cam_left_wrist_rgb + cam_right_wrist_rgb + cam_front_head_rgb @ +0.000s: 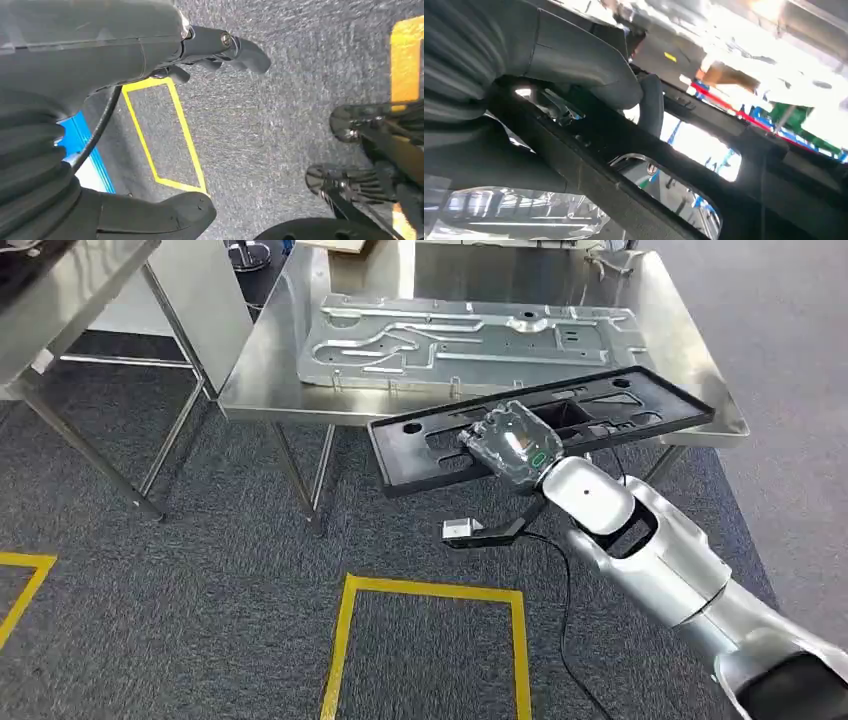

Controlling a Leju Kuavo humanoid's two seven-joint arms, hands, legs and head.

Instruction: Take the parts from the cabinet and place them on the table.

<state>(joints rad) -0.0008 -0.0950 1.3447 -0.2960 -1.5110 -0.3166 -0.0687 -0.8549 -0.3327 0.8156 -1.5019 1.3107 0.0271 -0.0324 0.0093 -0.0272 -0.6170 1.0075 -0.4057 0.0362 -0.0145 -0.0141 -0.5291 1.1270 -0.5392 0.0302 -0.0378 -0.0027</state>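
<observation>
We saw right hand (pixel 512 443) gripping black frame (pixel 640 400), fingers (pixel 651 102) clamped on its bar. Frame tilted, far end over steel surface (pixel 270 370) front edge, near end out over carpet (pixel 200 570). Metal panel (pixel 470 340) lay flat on surface, beyond frame. Left hand (pixel 150 45) hung above carpet, fingers apart, holding nothing.
</observation>
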